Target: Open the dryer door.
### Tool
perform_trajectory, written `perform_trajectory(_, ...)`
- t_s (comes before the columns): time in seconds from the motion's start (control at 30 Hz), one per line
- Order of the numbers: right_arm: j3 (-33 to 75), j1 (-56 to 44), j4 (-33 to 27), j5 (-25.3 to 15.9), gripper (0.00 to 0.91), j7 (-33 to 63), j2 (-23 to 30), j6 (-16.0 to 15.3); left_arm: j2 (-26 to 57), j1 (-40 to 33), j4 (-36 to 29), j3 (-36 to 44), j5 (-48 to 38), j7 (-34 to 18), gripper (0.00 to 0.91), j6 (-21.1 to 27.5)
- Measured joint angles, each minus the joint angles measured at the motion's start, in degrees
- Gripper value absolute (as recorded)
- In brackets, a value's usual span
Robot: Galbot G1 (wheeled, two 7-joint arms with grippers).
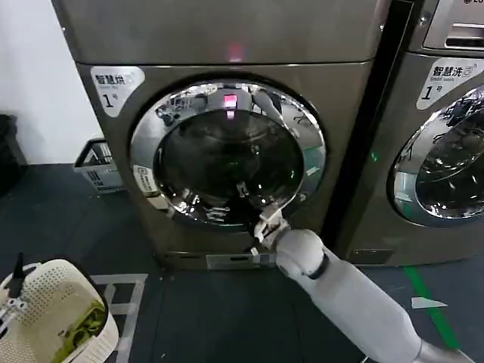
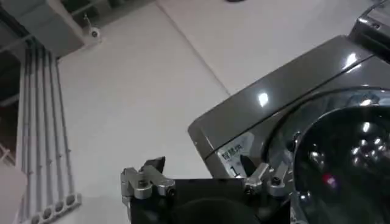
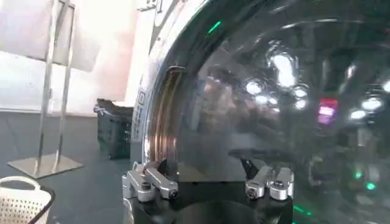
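The grey dryer [image 1: 113, 151] has a round door with a chrome ring and dark glass [image 1: 227, 155]. The door is shut. My right gripper [image 1: 268, 223] reaches up to the lower right part of the ring. In the right wrist view it [image 3: 204, 170] stands open, close in front of the glass [image 3: 274, 91], with nothing between its fingers. My left gripper [image 2: 201, 165] is parked low and left of the dryer, open and empty. It points up at the dryer's top corner and the door [image 2: 341, 152].
A second machine [image 1: 446, 136] stands close on the right. A white laundry basket [image 1: 60, 314] with clothes sits on the floor at lower left. A grey crate [image 1: 98, 166] is by the wall. A metal stand [image 3: 46, 91] is farther off.
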Motion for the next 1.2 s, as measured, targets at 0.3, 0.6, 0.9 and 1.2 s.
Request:
perform_trajectory(0.3,-1.5,1.3,-0.3,0.0,0.907,1.9,1.8,-0.8,0.0,-0.3,0.0,0.2,0.3,0.1,0.907,0.1)
perform_trajectory(0.6,-4.0,2.4,0.3,0.0,0.907,6.9,3.4,-1.4,-0.2,-0.5,0.0,0.3,0.4,0.1,0.907,0.2)
perform_trajectory(0.9,-6.3,4.1,-0.7,-0.2,0.907,8.3,5.5,-2.2,-0.2,-0.5,-0.1,0.3,0.5,0.1,0.907,0.2)
perform_trajectory(1.2,-7.1,4.5,-1.9,-0.8,0.907,9.2,8.2,-3.2,-0.3,-0.4,-0.2,0.0,0.5,0.1,0.907,0.1)
